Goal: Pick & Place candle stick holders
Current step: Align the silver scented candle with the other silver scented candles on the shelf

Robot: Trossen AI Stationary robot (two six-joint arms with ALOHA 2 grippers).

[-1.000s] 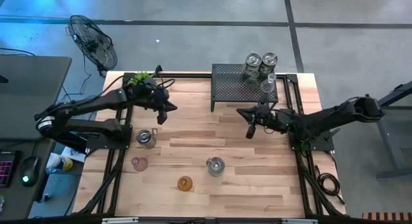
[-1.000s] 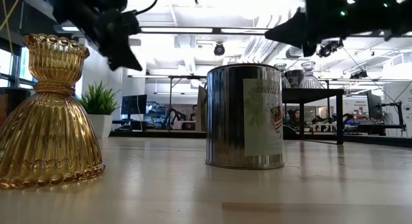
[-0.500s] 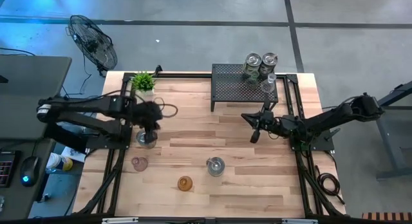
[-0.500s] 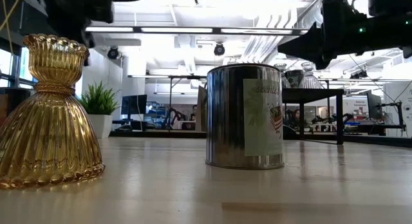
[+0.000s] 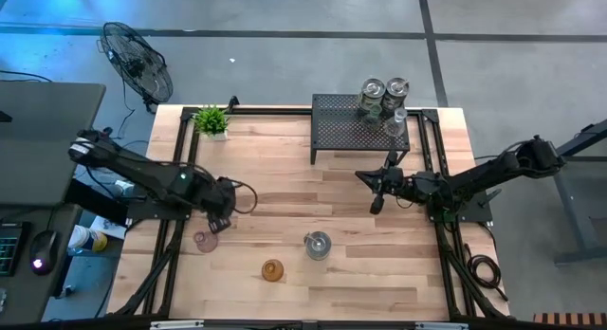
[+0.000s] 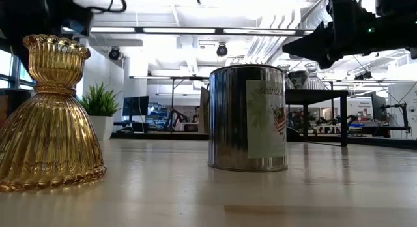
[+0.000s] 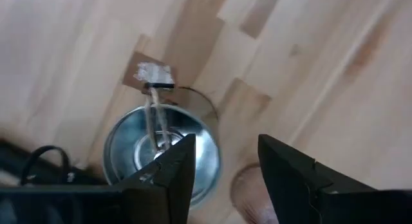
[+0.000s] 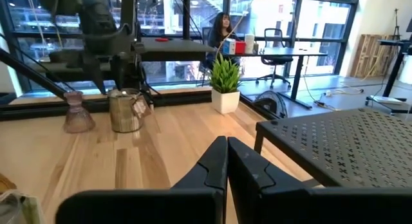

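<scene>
My left gripper (image 7: 225, 169) hangs open above the table's left side (image 5: 217, 225), pointing down and touching nothing. Below it stand a silvery tin-like holder with a paper tag (image 7: 162, 147) and a pink glass holder (image 7: 248, 185), which shows between the fingers. The pink holder (image 5: 205, 241) stands on its base. A silvery can-shaped holder (image 5: 318, 243) and an amber ribbed holder (image 5: 273, 269) stand nearer the front. Four more holders (image 5: 383, 95) sit on the black mesh rack (image 5: 351, 131). My right gripper (image 5: 377, 201) hovers shut in front of the rack.
A small potted plant (image 5: 211, 119) stands at the far left corner. A loose cable (image 5: 245, 192) loops beside my left gripper. Bare wood lies across the table's middle and its front right (image 5: 398, 273). A fan (image 5: 137, 60) stands on the floor beyond the table.
My left gripper has swung from near the plant toward the table's near edge and come down over the silvery tagged holder and the pink one. My right gripper has drifted slightly toward the near edge, staying shut.
</scene>
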